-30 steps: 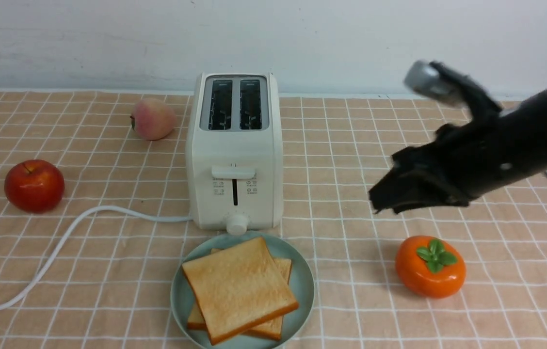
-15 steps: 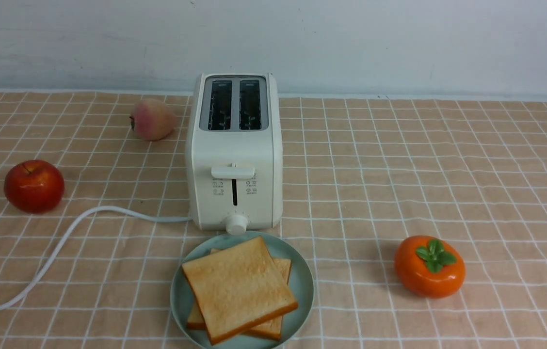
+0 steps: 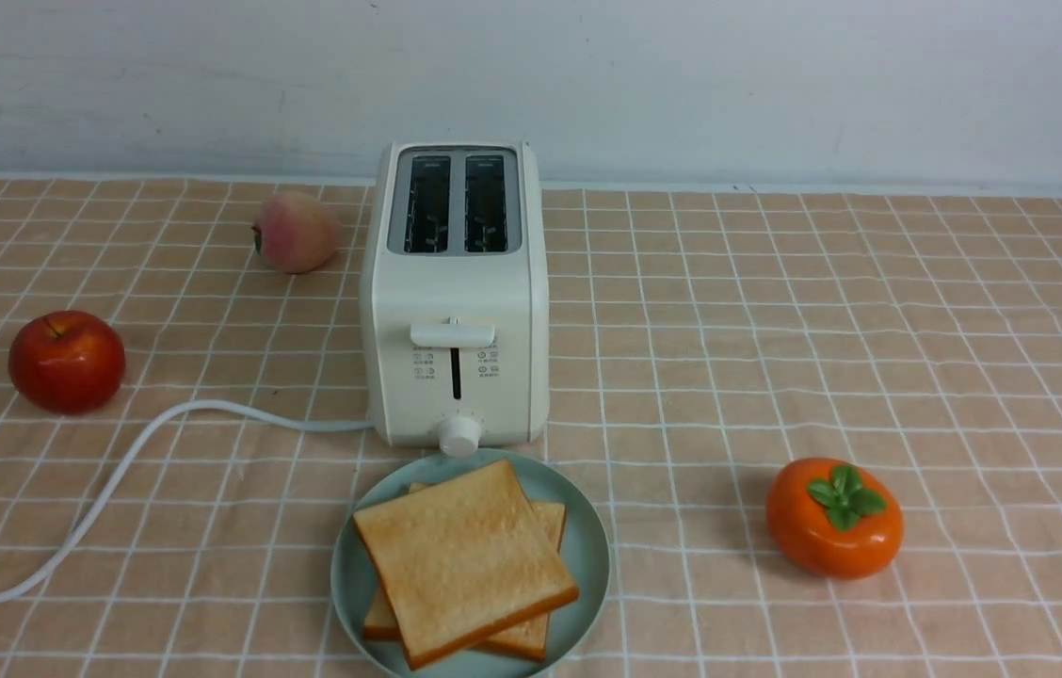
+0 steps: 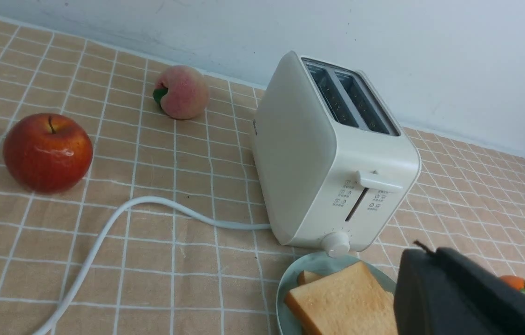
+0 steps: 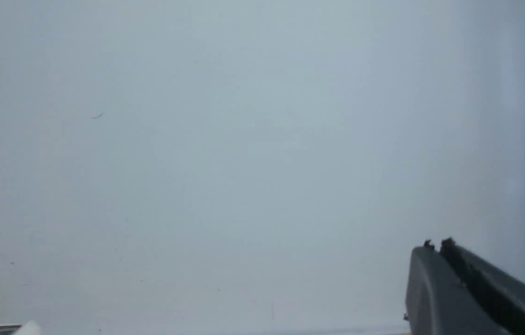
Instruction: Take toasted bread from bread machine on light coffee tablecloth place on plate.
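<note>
Toast (image 3: 467, 560) on plate (image 3: 582, 603) — top slice askew, corner toward toaster (image 3: 458, 292).

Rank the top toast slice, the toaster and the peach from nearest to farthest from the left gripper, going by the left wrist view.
From the left gripper:
1. Top toast slice, on the plate.
2. Toaster, just beyond the plate.
3. Peach, near the wall, on the robot's left of the toaster.

Two golden-tan toast slices (image 3: 465, 560), crisscrossed, stacked flat on round blue-green plate (image 3: 587, 584).
</note>
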